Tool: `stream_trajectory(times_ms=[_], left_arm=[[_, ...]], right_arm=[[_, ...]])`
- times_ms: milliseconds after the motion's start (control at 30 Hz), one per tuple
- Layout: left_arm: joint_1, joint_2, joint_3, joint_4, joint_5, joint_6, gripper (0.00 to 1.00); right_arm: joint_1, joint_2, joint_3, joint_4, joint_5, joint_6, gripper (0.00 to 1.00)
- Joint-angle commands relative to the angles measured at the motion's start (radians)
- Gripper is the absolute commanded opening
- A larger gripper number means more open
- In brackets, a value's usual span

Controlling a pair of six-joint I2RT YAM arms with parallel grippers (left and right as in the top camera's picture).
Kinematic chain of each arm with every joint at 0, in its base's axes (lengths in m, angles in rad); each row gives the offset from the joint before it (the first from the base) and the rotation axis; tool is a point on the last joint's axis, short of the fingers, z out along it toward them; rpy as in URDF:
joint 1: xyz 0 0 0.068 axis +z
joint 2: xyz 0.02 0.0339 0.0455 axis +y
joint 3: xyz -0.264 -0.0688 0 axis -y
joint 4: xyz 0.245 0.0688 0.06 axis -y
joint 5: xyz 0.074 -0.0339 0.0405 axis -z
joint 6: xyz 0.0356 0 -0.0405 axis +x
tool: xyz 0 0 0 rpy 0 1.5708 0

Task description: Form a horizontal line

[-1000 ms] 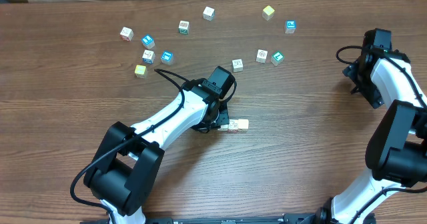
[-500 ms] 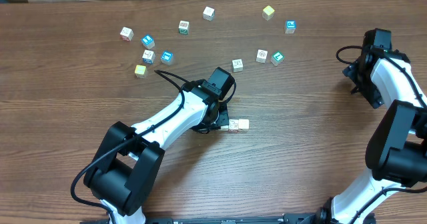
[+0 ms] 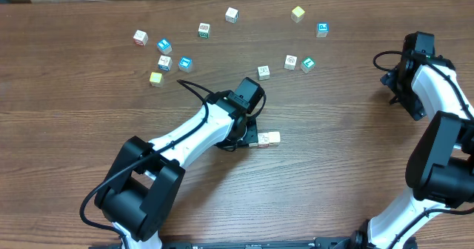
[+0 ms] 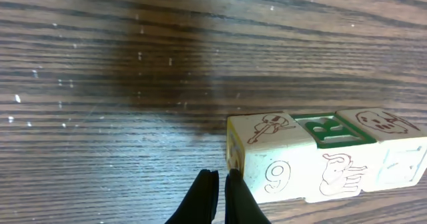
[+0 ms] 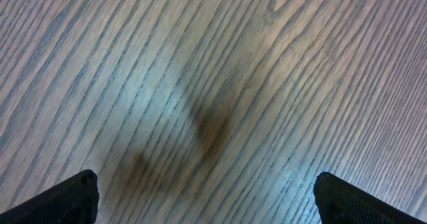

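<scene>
Since seemingly wanted as pusher, had left gripper (image 4: 219,179) pressed together, touching the horizontal line (image 4: 327,159) at left. Had right gripper (image 5: 205,181) spread wide, idle, far right.

The horizontal line (image 3: 268,138) lies before the loose cubes (image 3: 264,72).

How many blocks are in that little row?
3 show: the 9 block beside the left gripper, the R block next, a third block at the picture's edge. More may be hidden.
</scene>
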Motion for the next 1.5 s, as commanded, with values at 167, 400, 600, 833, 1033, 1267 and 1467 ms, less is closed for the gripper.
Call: stream_trajectory(times_ms=[167, 400, 600, 833, 1033, 1267, 1467], left_arm=[[-0.002, 0.013, -0.012, 0.0, 0.014, 0.012, 0.04], [0.048, 0.013, 0.045, -0.08, -0.068, 0.058, 0.04], [0.085, 0.013, 0.069, 0.003, -0.103, 0.1, 0.04], [0.067, 0.013, 0.069, 0.148, -0.103, 0.099, 0.04], [0.035, 0.019, 0.068, 0.186, -0.121, 0.098, 0.04], [-0.004, 0.092, 0.068, 0.214, -0.135, 0.098, 0.04], [0.002, 0.102, 0.069, 0.219, -0.135, 0.098, 0.04]], right_arm=[[0.001, 0.014, 0.02, 0.002, 0.011, -0.001, 1.0], [0.001, 0.014, 0.02, 0.003, 0.011, -0.001, 1.0], [0.001, 0.014, 0.02, 0.002, 0.011, -0.001, 1.0], [0.001, 0.014, 0.02, 0.003, 0.011, -0.001, 1.0], [0.001, 0.014, 0.02, 0.002, 0.011, -0.001, 1.0], [0.001, 0.014, 0.02, 0.002, 0.011, -0.001, 1.0], [0.001, 0.014, 0.02, 0.003, 0.011, -0.001, 1.0]])
